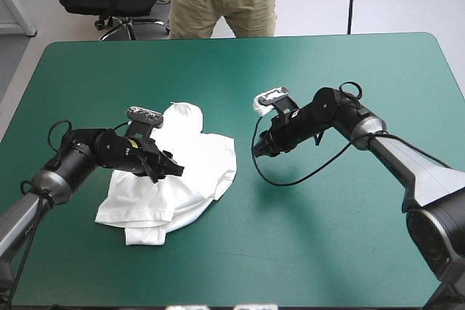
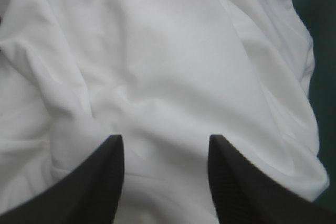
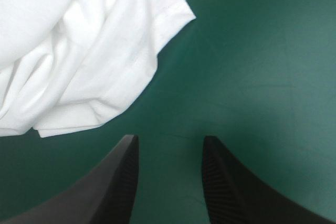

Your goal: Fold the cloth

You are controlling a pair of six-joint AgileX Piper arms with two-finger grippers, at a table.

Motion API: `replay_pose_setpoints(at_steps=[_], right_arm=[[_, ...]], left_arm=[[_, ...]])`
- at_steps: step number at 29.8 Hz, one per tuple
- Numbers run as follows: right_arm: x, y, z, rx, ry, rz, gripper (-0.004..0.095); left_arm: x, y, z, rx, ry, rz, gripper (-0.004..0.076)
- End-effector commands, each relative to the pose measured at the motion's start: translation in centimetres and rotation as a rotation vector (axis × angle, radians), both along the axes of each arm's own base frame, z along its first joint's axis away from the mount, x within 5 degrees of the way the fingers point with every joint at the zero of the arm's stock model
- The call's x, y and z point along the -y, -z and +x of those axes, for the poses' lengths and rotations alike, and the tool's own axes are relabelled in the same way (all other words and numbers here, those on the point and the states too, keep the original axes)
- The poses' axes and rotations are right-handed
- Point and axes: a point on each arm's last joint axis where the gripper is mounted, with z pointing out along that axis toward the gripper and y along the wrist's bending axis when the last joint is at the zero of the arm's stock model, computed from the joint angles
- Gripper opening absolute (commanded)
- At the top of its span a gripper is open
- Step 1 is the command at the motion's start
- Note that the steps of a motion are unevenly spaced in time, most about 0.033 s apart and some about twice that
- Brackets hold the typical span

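— What did we record from the high view?
— We recorded the T-shirt [image 1: 190, 172] lying as a crumpled heap on the teal-green table [image 1: 327, 237], left of its middle. The left gripper [image 1: 171, 170] sat over the heap. The right gripper [image 1: 258, 152] hung near the heap's right edge, apart from it.
— And the left wrist view?
— We found its black fingers [image 2: 100, 182] spread, with white fabric under and between them, nothing pinched.
— The right wrist view?
— We noted that gripper's jaws likewise spread, over bare table, with the T-shirt ahead and to one side, clear of them.
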Motion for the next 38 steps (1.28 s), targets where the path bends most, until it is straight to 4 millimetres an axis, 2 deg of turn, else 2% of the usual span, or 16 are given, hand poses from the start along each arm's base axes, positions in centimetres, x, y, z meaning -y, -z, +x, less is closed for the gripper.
replay_pose_setpoints(at_steps=[1,15,20,23,26,29,33,36,38], right_arm=[[-0.4,-2.8,-0.4,0.084,-0.009,0.053,0.0378],[-0.3,-2.7,-0.4,0.086,-0.001,0.036,0.0378],[0.3,-3.9,-1.3,0.077,0.006,0.02,0.0378],[1.1,-5.9,-2.6,0.113,0.008,0.0,0.0378],[2.4,-9.0,-4.4,0.195,0.039,-0.002,0.0378],[4.1,-12.6,-6.9,0.307,0.084,0.0,0.0378],[7.0,-17.5,-11.5,0.489,0.159,0.038,0.0378],[9.2,-20.2,-14.8,0.619,0.228,0.062,0.0378],[10.3,-21.3,-16.3,0.673,0.264,0.068,0.0378]], left_arm=[[0.3,-1.9,0.1,0.081,-0.009,-0.04,0.0362],[0.3,-1.9,0.0,0.073,-0.009,-0.039,0.0362],[0.3,-1.9,0.0,0.077,-0.004,-0.037,0.0362],[0.3,-1.9,0.0,0.077,-0.004,-0.037,0.0362],[0.3,-1.9,0.0,0.077,-0.004,-0.037,0.0362],[0.3,-2.0,0.0,0.082,-0.005,-0.039,0.0362],[0.3,-2.1,0.1,0.094,-0.008,-0.041,0.0362],[0.3,-2.1,0.2,0.11,-0.013,-0.045,0.0362],[0.3,-2.2,0.3,0.118,-0.015,-0.047,0.0362]])
